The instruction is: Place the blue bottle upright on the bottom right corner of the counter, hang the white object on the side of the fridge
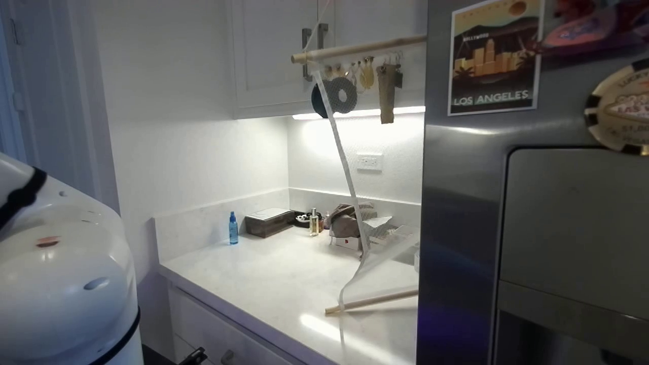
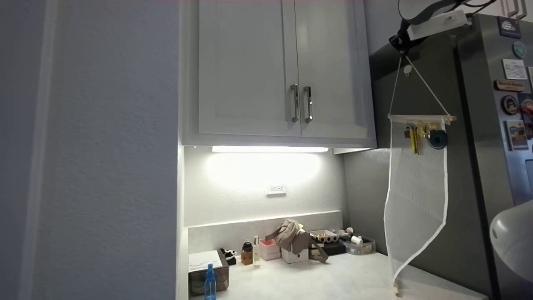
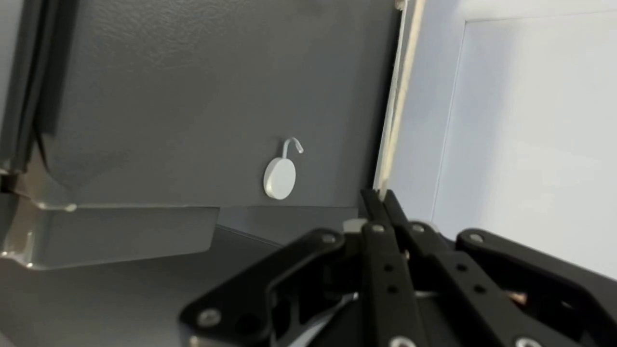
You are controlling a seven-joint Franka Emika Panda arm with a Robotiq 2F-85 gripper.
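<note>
1. My pincer [image 3: 380,195] is closed, its fingertips pinching the cord [image 2: 428,86] of the white sheet [image 2: 416,187].
2. In an exterior view, the cord's two strands spread down to the top rod [image 2: 418,118], so the sheet hangs beneath my pincer, beside the fridge [image 2: 461,187].
3. Small trinkets and a dark ring [image 1: 351,99] dangle near the top rod.
4. Lower down the sheet bends slackly towards the bottom rod [image 1: 371,301], over the counter [image 1: 243,284]; I can't tell whether rod and counter touch.
5. A white hook [image 3: 279,178] sits on the fridge's side. In my wrist view it is left of my fingertips and apart from them; in an exterior view it shows between the strands.
6. The blue bottle [image 1: 233,229] stands upright on the counter in both exterior views, near the backsplash and just beside a brown box [image 1: 268,223].
7. Further along the counter I see a clear vial [image 1: 314,223], a brown cloth [image 1: 347,225] and a tray [image 2: 360,246].
8. A lit lamp [image 2: 270,149] runs under the cabinet [image 2: 245,71].
9. A poster [image 1: 494,58] is on the fridge's front.
</note>
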